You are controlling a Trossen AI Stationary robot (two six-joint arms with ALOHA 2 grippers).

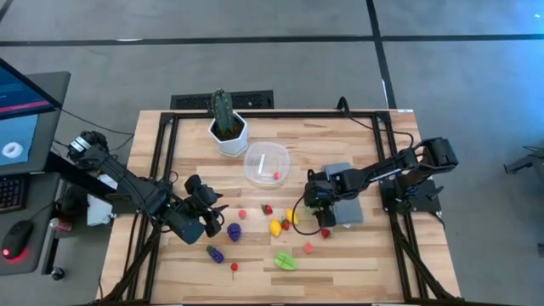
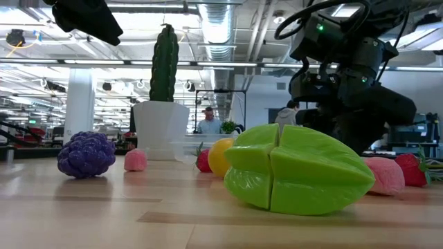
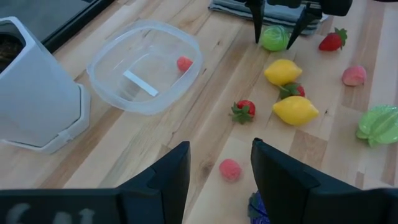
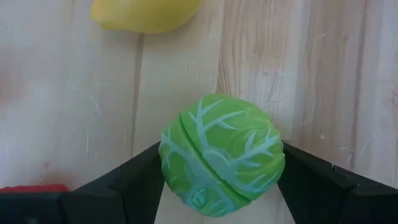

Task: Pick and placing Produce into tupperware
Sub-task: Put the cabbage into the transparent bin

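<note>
The right gripper [image 1: 314,205] has its fingers on either side of a green cabbage [image 4: 222,154], touching both flanks on the table [image 1: 357,263]. The cabbage is round, with no long axis; its pale veins fan from low on the ball upward. It lies at about five o'clock from the clear tupperware [image 1: 266,163], well apart, which holds one red piece [image 3: 184,63]. A yellow lemon [image 4: 144,14] sits near the cabbage. The left gripper [image 3: 219,177] hovers with jaws parted over a pink berry [image 3: 230,169].
</note>
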